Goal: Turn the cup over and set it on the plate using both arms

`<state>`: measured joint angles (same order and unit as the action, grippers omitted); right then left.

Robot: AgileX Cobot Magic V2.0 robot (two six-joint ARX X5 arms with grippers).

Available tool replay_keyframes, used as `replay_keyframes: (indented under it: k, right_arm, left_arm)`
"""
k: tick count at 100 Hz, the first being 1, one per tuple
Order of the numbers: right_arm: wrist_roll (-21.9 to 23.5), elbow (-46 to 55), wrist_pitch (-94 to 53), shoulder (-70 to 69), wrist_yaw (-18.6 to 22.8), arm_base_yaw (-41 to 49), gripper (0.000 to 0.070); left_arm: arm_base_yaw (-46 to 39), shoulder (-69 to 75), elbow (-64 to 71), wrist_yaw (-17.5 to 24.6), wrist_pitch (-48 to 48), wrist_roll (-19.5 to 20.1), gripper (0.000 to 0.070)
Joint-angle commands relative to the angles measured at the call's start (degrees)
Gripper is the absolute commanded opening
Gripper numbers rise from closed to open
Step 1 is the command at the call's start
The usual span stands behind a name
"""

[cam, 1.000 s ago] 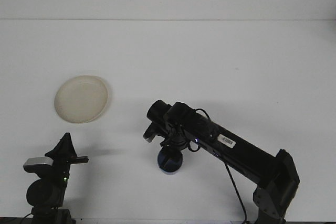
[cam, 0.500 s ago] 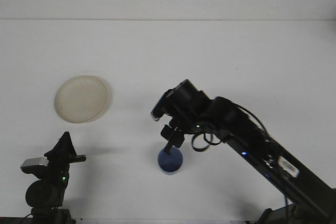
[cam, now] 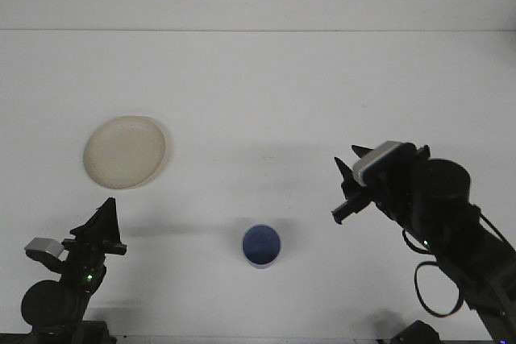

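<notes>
The cup (cam: 261, 246) stands alone on the white tabletop (cam: 290, 94), near the front edge and about midway along it, its mouth facing up so I can see the blue inside. Nothing touches it.

My right hand (cam: 345, 189) hangs off to the cup's right, well apart from it and above the tabletop, its fingers spread with nothing between them. The dark arm behind it runs off toward the front right corner.

My left hand (cam: 101, 227) sits low by the front left corner, dark fingers pointing up and away from me; from here I cannot tell whether they are parted or pressed together.

The plate (cam: 125, 151) lies flat toward the left side of the tabletop, bare, beyond my left hand and well apart from the cup.
</notes>
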<state>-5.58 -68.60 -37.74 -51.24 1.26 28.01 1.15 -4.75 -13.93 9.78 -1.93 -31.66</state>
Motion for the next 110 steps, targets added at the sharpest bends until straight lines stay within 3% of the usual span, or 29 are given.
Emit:
replay_keyframes:
  k: [1,17,33,43,48,57,63,92,110]
  right_arm:
    - [1.84,8.33,6.82,4.85,-0.22,-1.53,0.0234]
    - [4.07,23.41,16.13,15.91,-0.52,-4.98,0.0234]
    - [4.04,32.89,18.47,23.61,-6.34,-6.27,0.0235]
    - [3.65,36.61,18.43,26.71,-7.54,-6.78,0.0235]
    - [3.65,37.86,18.4,27.98,-7.54,-6.91,0.0235]
    - [3.65,38.82,18.01,28.89,-7.54,-7.1,0.0235]
    - [3.65,38.84,18.08,29.09,-7.52,-7.08,0.0235]
    - [3.63,38.84,18.21,29.07,-7.34,-7.08,0.0235]
    - [3.63,38.84,18.25,29.07,-7.3,-7.08,0.0235]
  left_arm:
    - [0.0,-2.99,-3.8,1.44,2.25,1.42,0.0013]
    - [0.0,-14.82,-15.08,5.62,8.57,9.55,0.0013]
    - [0.39,-29.05,-27.26,8.61,16.83,16.5,0.0013]
    - [1.88,-36.61,-33.48,10.32,21.46,20.87,0.0035]
    - [2.71,-39.85,-36.11,11.52,23.39,22.45,0.0126]
    - [4.31,-45.03,-40.06,14.29,26.05,24.06,0.0393]
    - [5.64,-48.19,-42.49,15.39,27.96,24.87,0.0477]
    - [14.99,-62.42,-54.66,15.82,44.37,31.12,0.0477]
    - [21.84,-69.16,-58.71,15.8,48.89,32.54,0.0476]
